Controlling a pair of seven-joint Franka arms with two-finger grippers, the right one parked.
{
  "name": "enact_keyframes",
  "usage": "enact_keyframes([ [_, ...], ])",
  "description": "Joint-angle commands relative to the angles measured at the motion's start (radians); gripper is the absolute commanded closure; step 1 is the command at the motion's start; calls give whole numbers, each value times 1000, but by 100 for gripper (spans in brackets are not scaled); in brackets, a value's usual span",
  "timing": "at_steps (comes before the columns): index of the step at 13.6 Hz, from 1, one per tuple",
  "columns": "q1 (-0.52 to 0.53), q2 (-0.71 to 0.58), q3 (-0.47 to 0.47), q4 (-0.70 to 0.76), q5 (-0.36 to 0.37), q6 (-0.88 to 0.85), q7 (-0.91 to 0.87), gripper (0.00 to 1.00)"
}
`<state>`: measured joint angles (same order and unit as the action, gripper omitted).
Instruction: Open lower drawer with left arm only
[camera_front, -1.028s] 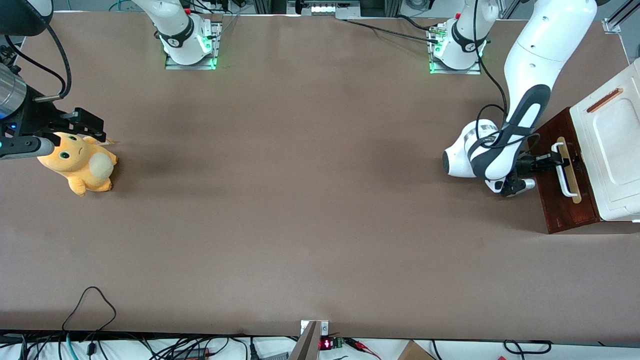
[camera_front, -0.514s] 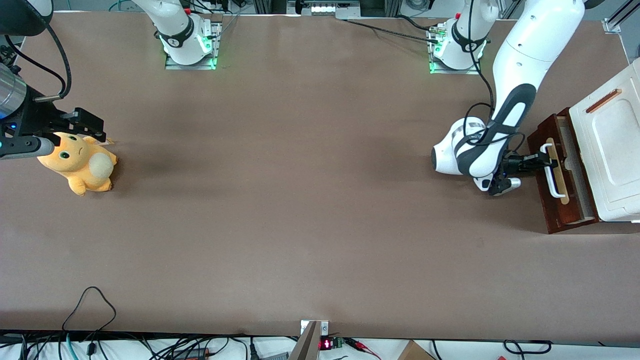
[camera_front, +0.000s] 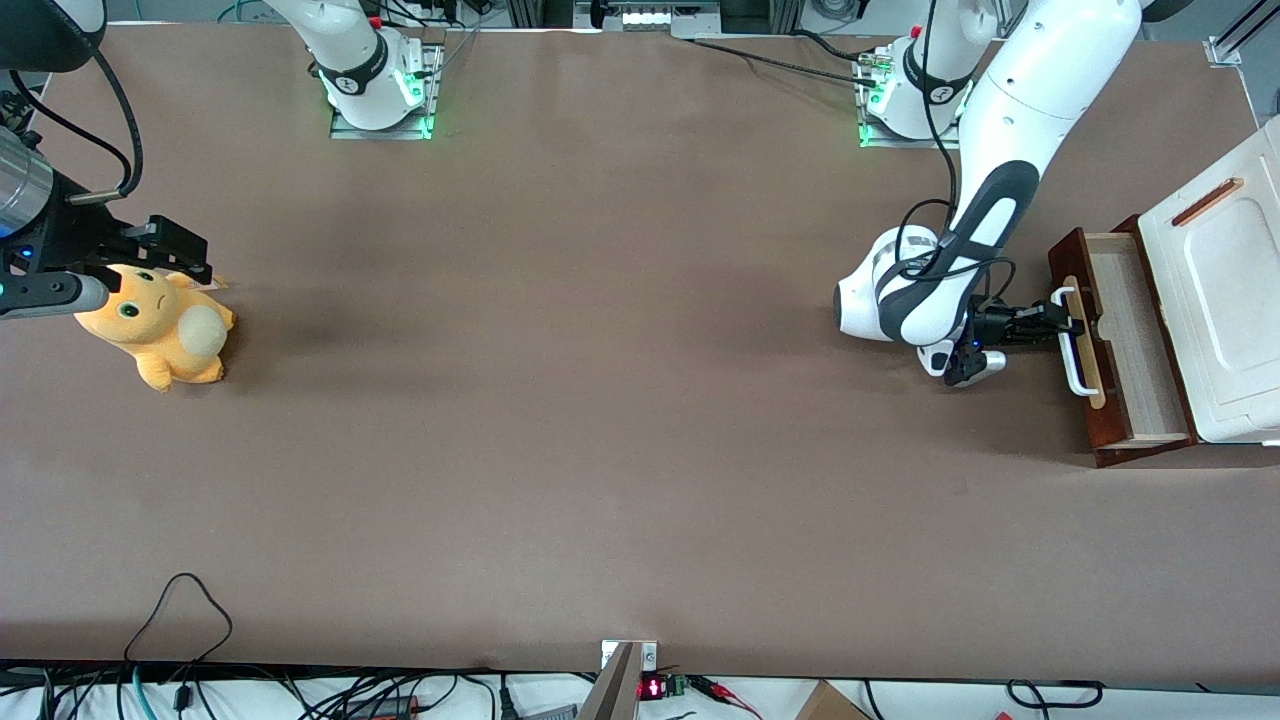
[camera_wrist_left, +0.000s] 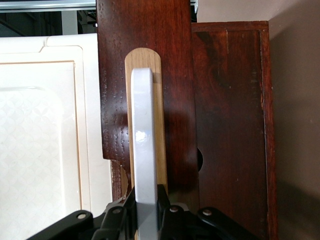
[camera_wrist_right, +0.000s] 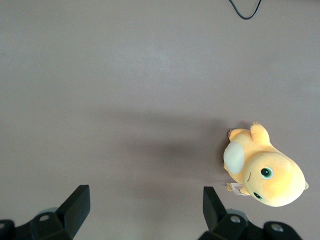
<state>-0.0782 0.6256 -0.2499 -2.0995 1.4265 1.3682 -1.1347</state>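
The gripper (camera_front: 1050, 322) of the left arm (camera_front: 985, 215) pinches the white bar handle (camera_front: 1072, 340) of the lower drawer (camera_front: 1125, 345) at the right edge of the frame, toward the working arm's end of the desk (camera_front: 600, 400). The pull looks midway, since the drawer's pale inside already shows in front of the white cabinet top (camera_front: 1225, 300), so the next move probably calls for a straight draw along the drawer's own line, with no twist. Bare desk lies open toward the frame's centre, giving ample room, and the plush toy (camera_front: 155, 330) sits well apart at the left edge.
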Motion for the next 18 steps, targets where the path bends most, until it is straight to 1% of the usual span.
enact_keyframes([
  [1, -21, 22, -11, 18, 5, 28, 3, 100],
  [3, -23, 23, -31, 18, 3, 22, 3, 100],
  [5, -23, 23, -31, 18, -1, 23, 4, 99],
  [6, -23, 25, -31, 18, -1, 23, 7, 95],
  [7, -23, 25, -31, 18, -1, 25, 10, 86],
  [8, -23, 23, -31, 18, -3, 25, 13, 74],
  [9, -23, 23, -32, 18, -3, 26, 18, 44],
  [10, -21, 23, -31, 19, -3, 25, 18, 4],
  [11, -21, 22, -32, 18, -4, 25, 19, 0],
  [13, -21, 16, -34, 19, -24, 26, 23, 0],
  [16, -18, -29, -46, 36, -40, 37, 91, 0],
  [17, -17, -43, -46, 56, -107, 55, 111, 0],
  [18, -17, -66, -46, 97, -211, 95, 127, 0],
])
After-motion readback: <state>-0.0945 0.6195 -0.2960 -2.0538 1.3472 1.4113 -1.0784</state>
